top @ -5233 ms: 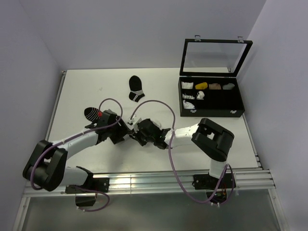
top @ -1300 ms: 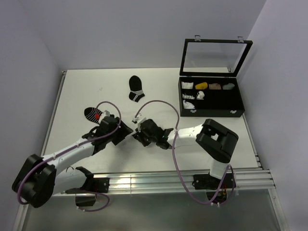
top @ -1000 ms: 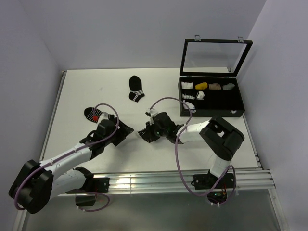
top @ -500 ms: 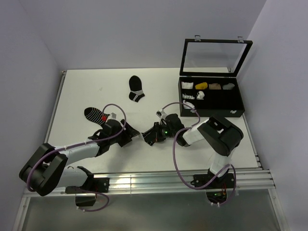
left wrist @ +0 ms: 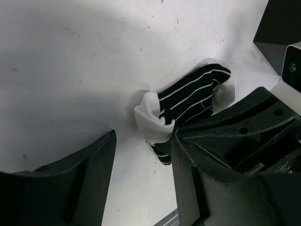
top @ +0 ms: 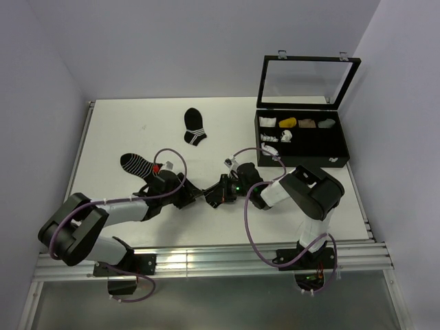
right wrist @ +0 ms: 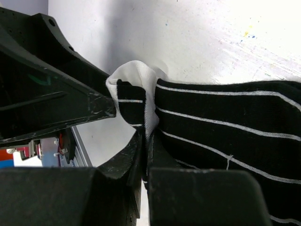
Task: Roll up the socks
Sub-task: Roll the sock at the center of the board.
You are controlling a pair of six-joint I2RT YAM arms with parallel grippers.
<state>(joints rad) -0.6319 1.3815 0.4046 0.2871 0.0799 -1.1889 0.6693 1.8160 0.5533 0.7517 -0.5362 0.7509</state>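
Pinching the socks (right wrist: 202,125), right gripper (right wrist: 146,141) faces left gripper (left wrist: 144,140).

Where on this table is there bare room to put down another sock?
Free: the far-left stretch of table between its left edge and the banded black sock; the gap between that sock and the open box; a small near-right corner between box and right arm. Crowded: centre-near, where the left arm meets it over the socks.
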